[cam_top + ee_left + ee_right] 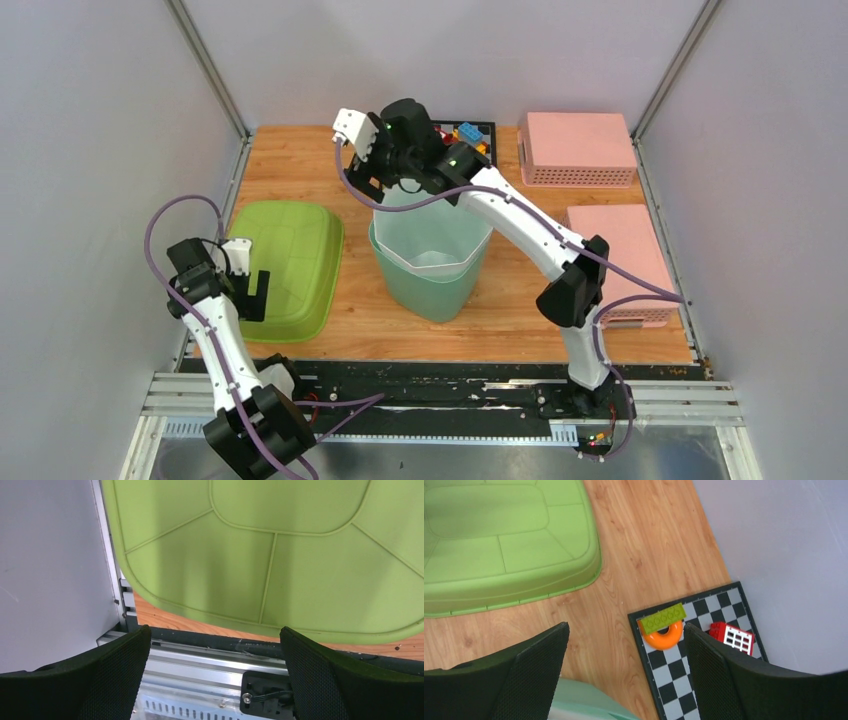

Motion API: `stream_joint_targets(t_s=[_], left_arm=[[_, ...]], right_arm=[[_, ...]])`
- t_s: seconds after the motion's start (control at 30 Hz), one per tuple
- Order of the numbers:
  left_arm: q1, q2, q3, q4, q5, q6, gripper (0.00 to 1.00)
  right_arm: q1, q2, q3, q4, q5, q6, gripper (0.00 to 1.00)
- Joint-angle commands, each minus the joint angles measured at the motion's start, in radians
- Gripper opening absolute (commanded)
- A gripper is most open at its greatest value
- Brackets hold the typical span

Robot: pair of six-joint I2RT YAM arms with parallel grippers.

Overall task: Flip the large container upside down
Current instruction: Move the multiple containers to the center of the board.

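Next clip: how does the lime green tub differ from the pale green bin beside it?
Pose: the lime green tub lies upside down, ribbed base up; the pale green bin stands upright, mouth open. Shape: the tub is low and wide, the bin taller and narrower. Colour: the tub is bright lime, the bin pale mint. Both sit on the wooden table.

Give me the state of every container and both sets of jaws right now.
Pale green bin: upright, top open, not yet flipped.
Lime green tub: upside down, base up.
Far pink basket: upside down, it seems.
Near pink basket: upside down, it seems.
Right gripper: jaws open, above the bin's far rim, holding nothing.
Left gripper: jaws open, at the tub's near edge, holding nothing.
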Motion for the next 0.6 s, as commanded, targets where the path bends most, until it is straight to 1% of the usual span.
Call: stream_joint_targets(t_s=[0.0,0.1,0.3,0.47,0.57], left_arm=[[0.008,0.004,0.003,0.036,0.068,0.008,1.0],[0.009,0.035,0.01,0.062,0.096,0.02,1.0],[0.007,0.09,0.025,0.114,0.162,0.03,1.0],[0.006,0.138,0.024,0.159,0.202,0.024,1.0],[0.001,0.181,0.021,0.184,0.193,0.015,1.0]], right_arm=[[0.048,-0.003,-0.003,-0.05,0.036,0.009,0.87],[0.051,-0.051,-0.101,-0.048,0.048,0.004,0.87],[0.05,-0.189,-0.299,-0.046,0.121,-0.035,0.87],[0.041,-0.289,-0.407,-0.042,0.166,-0.055,0.87],[0.034,-0.333,-0.448,-0.041,0.179,-0.059,0.88]])
